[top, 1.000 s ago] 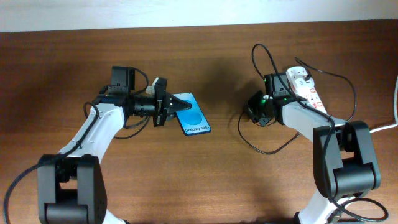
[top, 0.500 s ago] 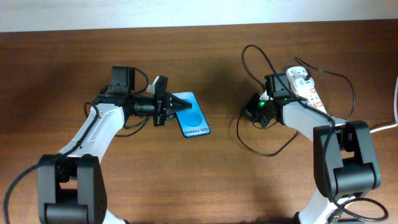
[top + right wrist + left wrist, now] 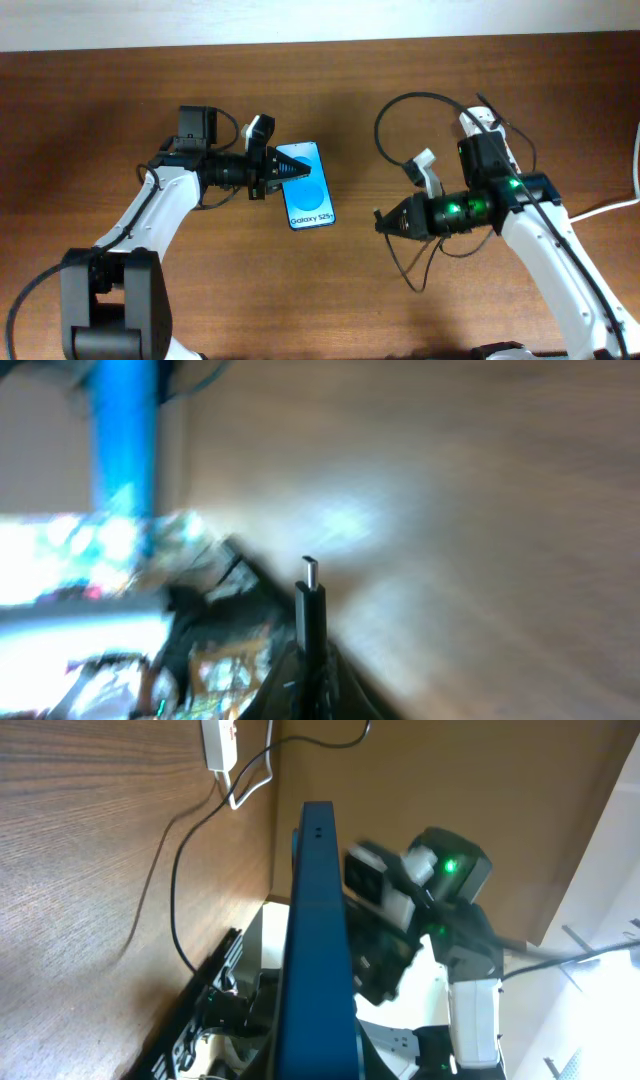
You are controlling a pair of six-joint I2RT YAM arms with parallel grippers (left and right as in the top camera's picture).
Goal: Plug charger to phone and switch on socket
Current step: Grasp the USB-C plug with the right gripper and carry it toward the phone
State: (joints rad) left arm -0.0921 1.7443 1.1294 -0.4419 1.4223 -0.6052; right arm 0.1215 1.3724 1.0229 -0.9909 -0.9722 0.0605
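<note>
- Phone point(image 3: 306, 186): a slim, glossy blue slab, clamped by one edge in the closed jaws of the left gripper point(image 3: 283, 172) and extending ahead of them.
- Charger point(image 3: 311, 615): thin and black, pinched in the closed right gripper point(image 3: 380, 222); its flat metal tip point(image 3: 311, 567) juts just past the jaws.
- Bare wood-grain table point(image 3: 350, 290) is seen between the two pairs of jaws.
- Socket point(image 3: 478, 120): a white strip behind the right jaws, mostly hidden.

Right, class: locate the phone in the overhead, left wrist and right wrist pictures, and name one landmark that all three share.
Overhead: the phone lies left of centre, screen showing, its top end in the left claw.
Left wrist: the phone is edge-on, a blue slab rising from the bottom middle.
Right wrist: the phone is a blurred blue upright bar, top left.
Shared landmark: the wooden table.
</note>
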